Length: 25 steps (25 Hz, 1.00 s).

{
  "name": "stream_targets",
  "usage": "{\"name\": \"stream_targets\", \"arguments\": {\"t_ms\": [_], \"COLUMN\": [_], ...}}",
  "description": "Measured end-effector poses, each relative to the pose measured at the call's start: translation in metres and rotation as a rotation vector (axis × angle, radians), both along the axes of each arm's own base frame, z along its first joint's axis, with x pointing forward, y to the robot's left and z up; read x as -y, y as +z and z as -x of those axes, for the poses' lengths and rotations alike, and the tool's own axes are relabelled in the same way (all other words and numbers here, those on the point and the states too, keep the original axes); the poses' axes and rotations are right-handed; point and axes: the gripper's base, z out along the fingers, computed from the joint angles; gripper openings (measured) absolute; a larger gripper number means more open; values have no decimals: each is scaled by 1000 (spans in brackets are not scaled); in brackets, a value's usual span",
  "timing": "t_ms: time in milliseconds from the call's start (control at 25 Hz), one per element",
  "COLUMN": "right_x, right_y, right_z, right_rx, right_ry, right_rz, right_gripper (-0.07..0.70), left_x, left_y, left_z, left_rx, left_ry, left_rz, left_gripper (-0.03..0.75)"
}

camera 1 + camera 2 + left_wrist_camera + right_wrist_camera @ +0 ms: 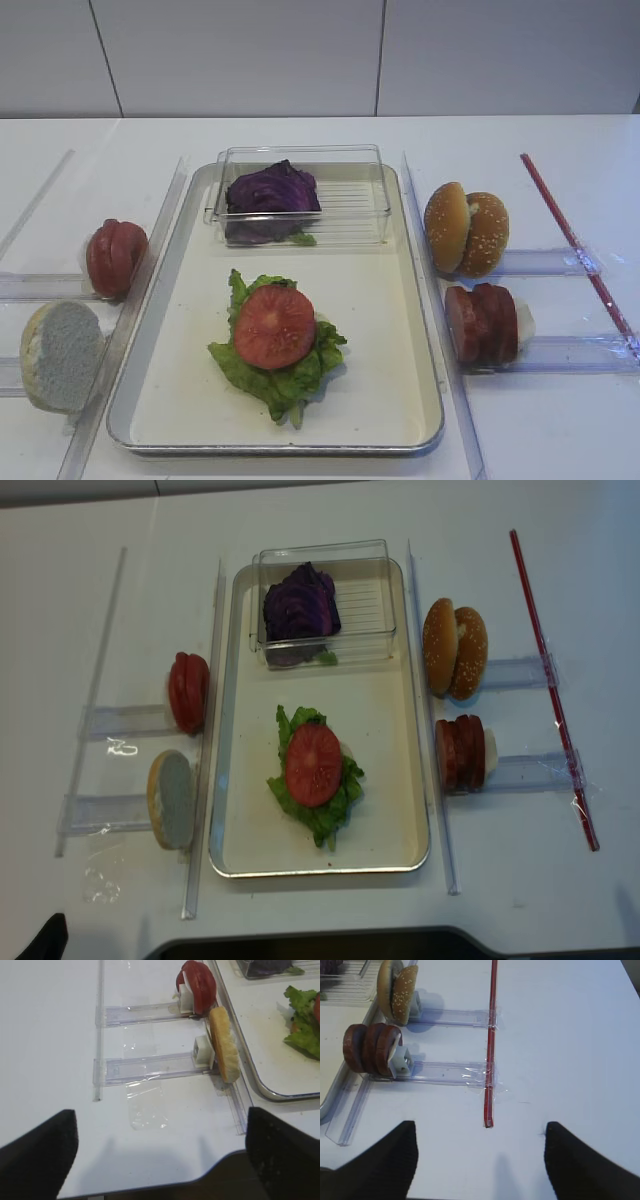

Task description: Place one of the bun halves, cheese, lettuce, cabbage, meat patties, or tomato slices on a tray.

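Waiting between picks: the tray (190,400) carries lettuce (285,375) topped by a tomato slice (275,326) at its centre. Left gripper (160,1160) and right gripper (480,1160) stand wide, empty. Next, likely the meat patties (482,322) at three o'clock.

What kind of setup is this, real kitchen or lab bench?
Most likely a lab bench staged as a burger station: a plain white table, food standing on edge in taped-down clear plastic holders, and a red strip taped across the holders as a marker.
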Motion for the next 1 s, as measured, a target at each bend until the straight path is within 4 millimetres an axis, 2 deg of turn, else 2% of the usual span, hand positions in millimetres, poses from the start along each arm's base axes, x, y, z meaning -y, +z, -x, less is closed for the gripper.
{"name": "stream_targets", "arguments": {"t_ms": [1000], "right_x": [0], "right_y": [0], "right_z": [0], "right_rx": [-1], "right_ry": [-4], "right_rz": [-6], "right_gripper": [562], "left_x": [0], "left_y": [0], "left_z": [0], "left_rx": [0], "left_ry": [1], "left_rz": [-1], "left_gripper": [663]}}
